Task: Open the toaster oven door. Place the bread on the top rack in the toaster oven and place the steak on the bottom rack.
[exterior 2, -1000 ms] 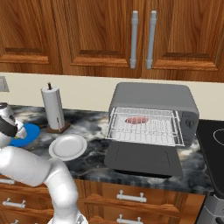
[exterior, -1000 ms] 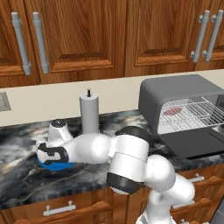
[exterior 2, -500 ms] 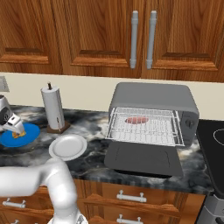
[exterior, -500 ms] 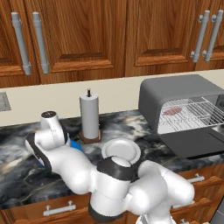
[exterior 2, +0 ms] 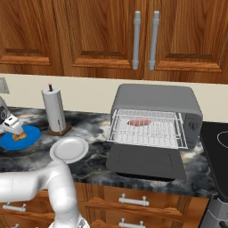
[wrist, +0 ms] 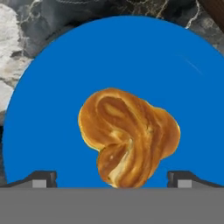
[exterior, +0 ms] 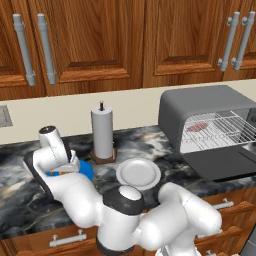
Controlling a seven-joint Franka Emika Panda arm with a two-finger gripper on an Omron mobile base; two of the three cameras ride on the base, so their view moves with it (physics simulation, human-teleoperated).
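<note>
Blue plate (exterior: 86,169) at left of the left base view is largely hidden behind the arm; the hand view's edges crop its rim.

Hand (wrist: 112,179) now lower, jaws wide, straddling the bread (wrist: 127,141) on the blue plate (wrist: 52,100).

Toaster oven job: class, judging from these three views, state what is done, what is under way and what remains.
Done: the toaster oven door lies open, and the steak is on a rack inside; which rack is unclear. Under way: the open gripper hovers over the bread on the blue plate, not gripping it. Left: grasp the bread and place it on the top rack.
</note>
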